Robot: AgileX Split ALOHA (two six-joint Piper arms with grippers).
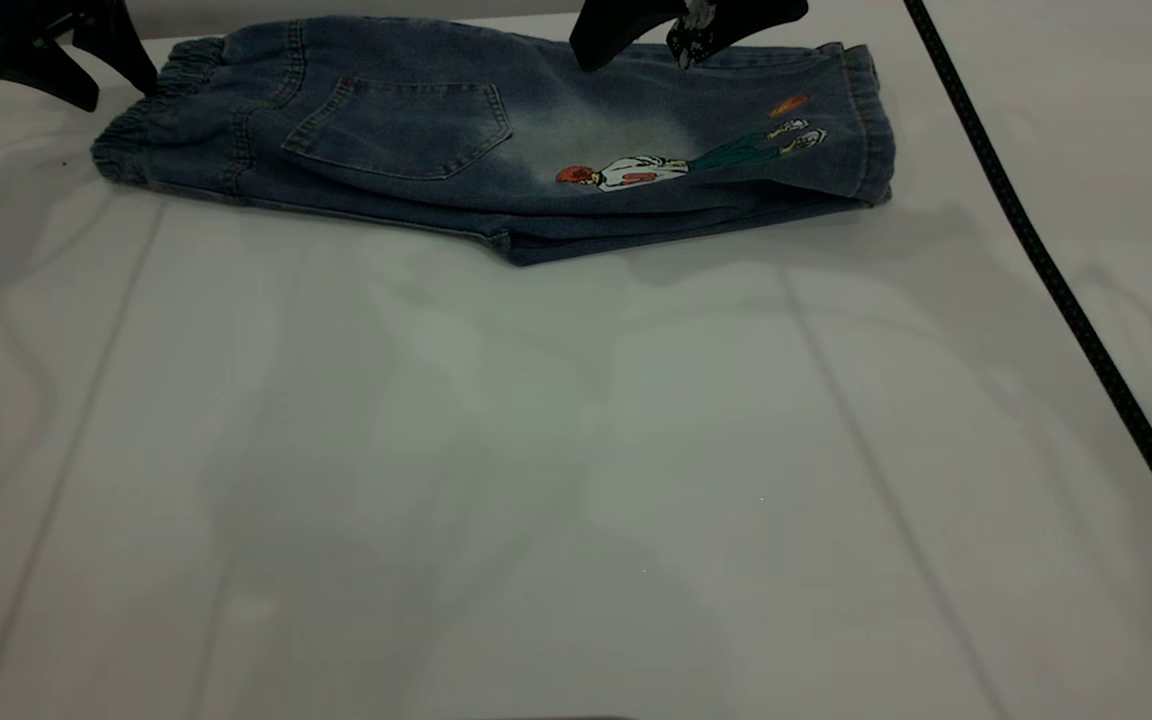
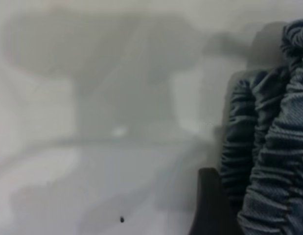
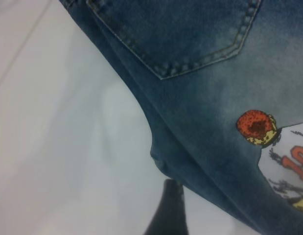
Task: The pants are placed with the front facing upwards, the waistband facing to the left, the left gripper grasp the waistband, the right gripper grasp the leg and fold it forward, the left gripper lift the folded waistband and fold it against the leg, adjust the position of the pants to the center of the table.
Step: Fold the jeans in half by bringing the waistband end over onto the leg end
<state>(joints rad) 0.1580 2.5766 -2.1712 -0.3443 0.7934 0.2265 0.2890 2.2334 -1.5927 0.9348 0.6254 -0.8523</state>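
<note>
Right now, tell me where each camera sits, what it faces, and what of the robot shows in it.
Exterior: on the robot's own side, facing out over the table; folded pants, left claw at the waistband, right claw above the leg.
Left wrist: low beside the waistband; one black finger shows.
Right wrist: above the back pocket and cartoon print; one fingertip.
Shared: pants and table.

Dim, even light; soft shadows; left wrist view blurred.

Exterior camera faces the pants (image 1: pixel 496 140) from above; both wrist cameras hover close.
</note>
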